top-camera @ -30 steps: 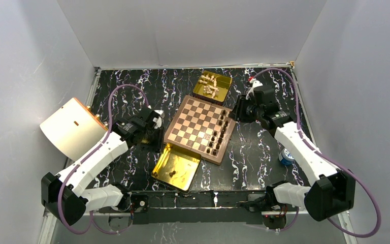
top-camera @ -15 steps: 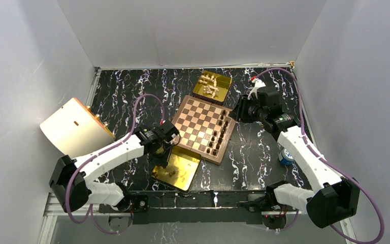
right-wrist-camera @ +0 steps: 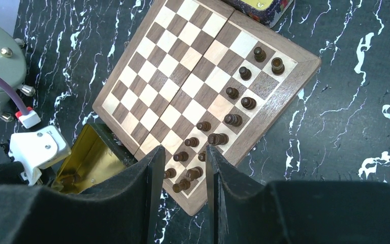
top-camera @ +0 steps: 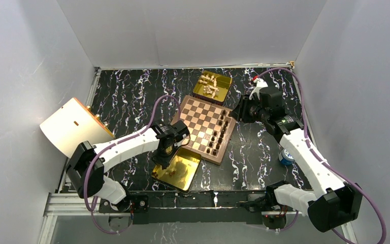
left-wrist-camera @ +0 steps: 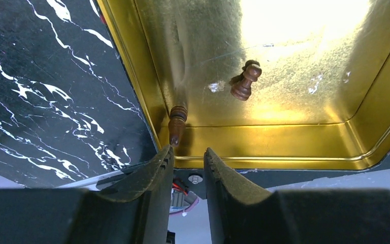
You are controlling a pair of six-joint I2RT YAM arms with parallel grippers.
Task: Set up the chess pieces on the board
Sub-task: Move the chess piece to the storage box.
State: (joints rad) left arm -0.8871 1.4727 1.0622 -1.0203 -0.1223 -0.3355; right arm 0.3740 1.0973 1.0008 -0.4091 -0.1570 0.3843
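Narrowly apart and empty, the left end effector (left-wrist-camera: 188, 160) hangs over the gold tray (left-wrist-camera: 284, 134), where one dark chess piece (left-wrist-camera: 176, 123) lies just above its left fingertip, long axis up-frame, a second piece (left-wrist-camera: 245, 81) toward upper right, the right arm farther off beside the board (top-camera: 195, 114).

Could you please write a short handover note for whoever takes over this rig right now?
Left gripper: open, empty, low over the near gold tray.
Right gripper: open, empty, hovering above the board at the edge nearest the right arm.
Done: most dark pieces stand in two rows along that edge.
Left: two dark pieces are in the near gold tray, one mid-tray and one against the wall just ahead of the left fingers. Place both. The pale pieces are all in the far gold tray; none is on the board.
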